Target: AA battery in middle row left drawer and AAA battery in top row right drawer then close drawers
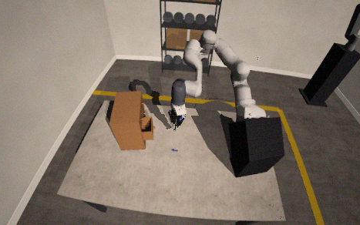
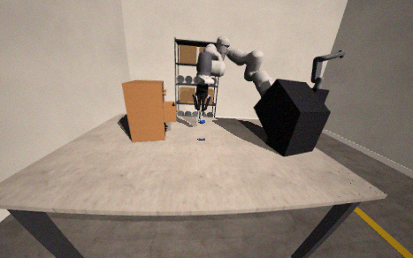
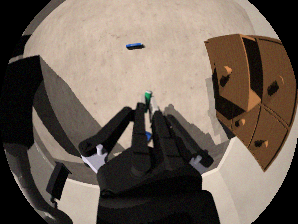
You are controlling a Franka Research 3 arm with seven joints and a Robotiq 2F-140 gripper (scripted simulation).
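Note:
My gripper (image 1: 176, 126) (image 2: 201, 110) (image 3: 146, 100) is nearly closed around a slim green-and-white battery (image 1: 175, 129) (image 3: 148, 95), whose green end sticks out past the fingertips, above the table. A blue battery (image 1: 174, 150) (image 2: 202, 139) (image 3: 134, 46) lies on the table nearer the top and exterior views. Which battery is AA or AAA I cannot tell. The orange-brown chest (image 1: 126, 127) (image 2: 145, 110) stands upright at the left. Its left middle-row drawer (image 1: 148, 135) (image 2: 170, 112) (image 3: 232, 75) is pulled out partway; its contents are hidden. The top-row drawers look pushed in.
Another small blue thing (image 2: 202, 121) (image 3: 148, 136) lies on the table below and behind the gripper. A large black block (image 1: 255, 146) (image 2: 291, 117) stands at the right beside the arm's base. The open drawer juts toward the gripper's side.

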